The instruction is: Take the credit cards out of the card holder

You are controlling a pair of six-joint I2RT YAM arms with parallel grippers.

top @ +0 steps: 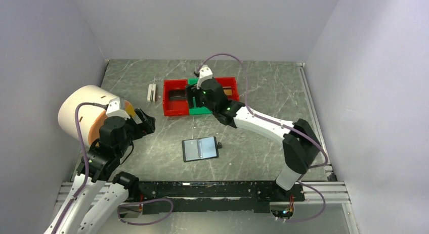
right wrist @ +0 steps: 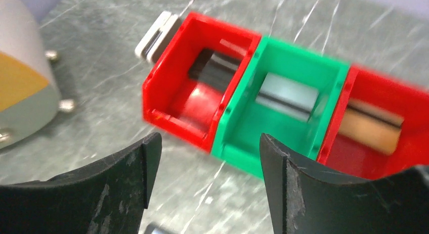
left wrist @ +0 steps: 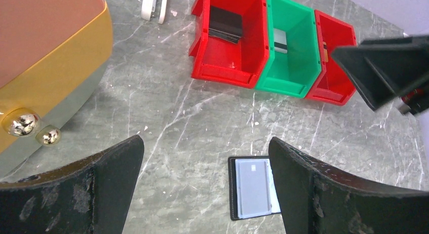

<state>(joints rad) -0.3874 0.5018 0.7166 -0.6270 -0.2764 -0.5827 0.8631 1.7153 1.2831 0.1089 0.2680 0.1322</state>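
The black card holder lies open on the table, bluish-grey inside facing up; in the left wrist view my right finger partly hides it. I cannot tell whether a card is in it. A dark card lies in the left red bin, a grey card in the green bin, and a tan-orange card in the right red bin. My right gripper is open and empty, hovering at the front of the green bin. My left gripper is open and empty, left of the card holder.
A large cream and orange cylinder stands at the far left beside my left arm. A small white clip-like block lies left of the bins. Grey walls enclose the table on three sides.
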